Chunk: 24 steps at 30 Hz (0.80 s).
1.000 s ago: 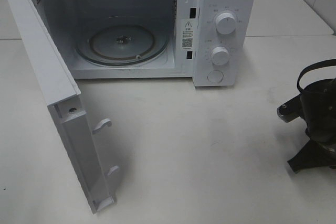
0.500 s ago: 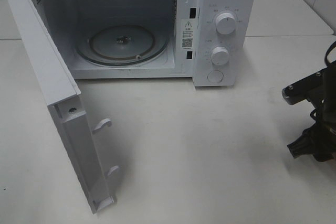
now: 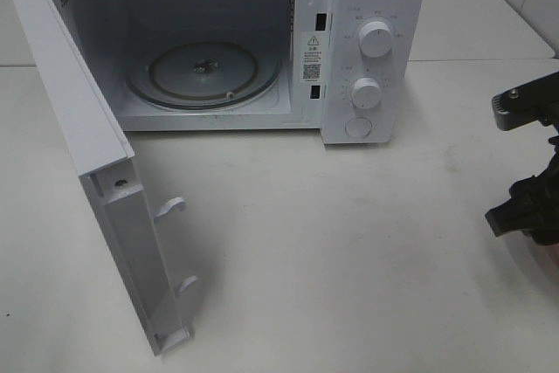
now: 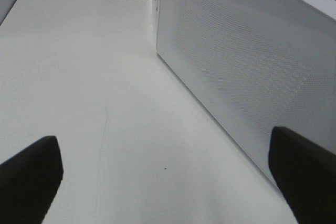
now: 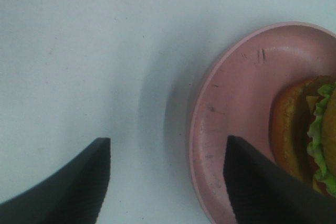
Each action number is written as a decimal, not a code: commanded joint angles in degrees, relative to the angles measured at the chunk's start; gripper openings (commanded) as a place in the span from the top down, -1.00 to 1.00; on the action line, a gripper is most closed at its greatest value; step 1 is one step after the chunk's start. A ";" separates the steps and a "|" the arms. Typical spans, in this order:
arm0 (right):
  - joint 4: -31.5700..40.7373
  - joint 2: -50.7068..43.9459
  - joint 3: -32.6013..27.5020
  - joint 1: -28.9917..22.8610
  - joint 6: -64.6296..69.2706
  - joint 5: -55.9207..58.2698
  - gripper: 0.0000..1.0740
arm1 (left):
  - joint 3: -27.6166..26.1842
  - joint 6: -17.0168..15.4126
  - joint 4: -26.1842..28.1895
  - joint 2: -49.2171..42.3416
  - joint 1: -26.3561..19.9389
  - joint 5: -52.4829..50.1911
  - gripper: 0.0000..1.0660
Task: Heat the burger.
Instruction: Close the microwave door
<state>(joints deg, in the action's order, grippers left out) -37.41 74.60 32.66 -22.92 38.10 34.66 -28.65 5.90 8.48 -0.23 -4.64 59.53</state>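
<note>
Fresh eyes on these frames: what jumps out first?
The white microwave at the back of the table, its door swung wide toward the front left and the glass turntable bare inside. Next, in the right wrist view, the burger sitting on a pink plate, with the right pincer open above the plate's rim. The left pincer hangs open beside the microwave's perforated side.

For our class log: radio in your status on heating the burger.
Both sets of jaws open, empty. Burger on pink plate, right gripper above the plate's rim. Microwave door open, turntable bare; nothing in the way.
</note>
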 commanded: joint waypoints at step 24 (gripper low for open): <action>33.58 -33.00 0.17 0.00 -32.89 12.72 -0.46 | 0.23 -0.23 0.57 -1.20 -0.06 -0.06 -0.88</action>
<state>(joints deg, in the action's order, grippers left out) -4.18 44.69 32.66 -22.92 6.19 43.72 -28.65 5.90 8.48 -0.23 -4.64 59.53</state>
